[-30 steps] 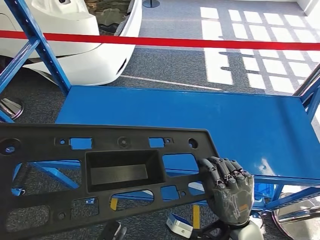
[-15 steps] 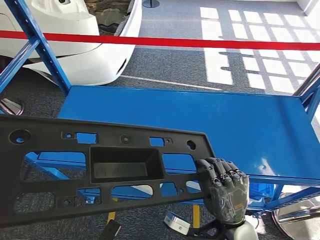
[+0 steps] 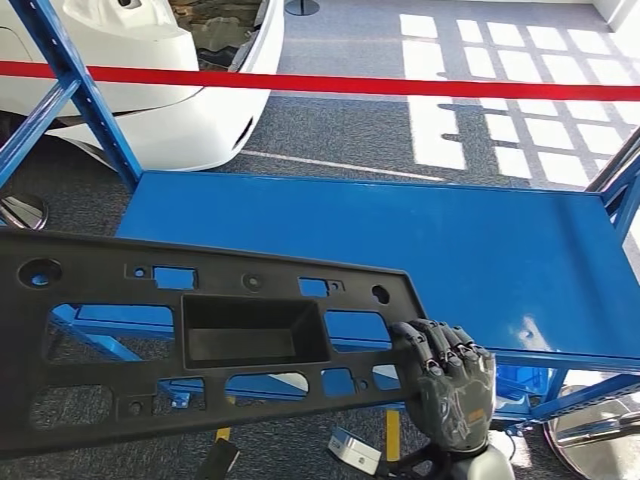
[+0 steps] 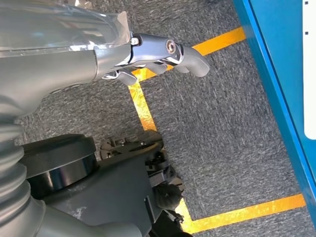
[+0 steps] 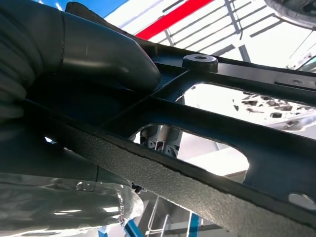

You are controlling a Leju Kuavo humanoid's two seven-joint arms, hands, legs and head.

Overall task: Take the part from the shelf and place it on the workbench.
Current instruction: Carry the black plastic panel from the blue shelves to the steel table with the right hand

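Note:
A long black plastic part (image 3: 98, 270) with a box-shaped recess and several cut-outs lies across the lower left of the head view. It hangs over the near edge of the blue flat surface (image 3: 453, 250). My right hand (image 3: 449, 385) grips its right end from below, fingers curled over the rim. In the right wrist view the grey thumb (image 5: 104, 49) presses on the part's ribbed bar (image 5: 223, 133). My left hand (image 4: 156, 54) hangs over the carpet with its fingers bent and nothing in it. The part's left end runs out of the picture.
Blue frame uprights (image 3: 75, 85) rise at the left and far right. A white car body (image 3: 166, 80) and a red barrier tape (image 3: 423, 86) lie behind the surface. Yellow floor lines (image 4: 143, 106) are on the carpet, and a small white device (image 3: 353, 450) is at my right wrist.
The part has shifted a little away from me toward the blue surface, and its left side has risen in the picture. My right hand has moved slightly left with it.

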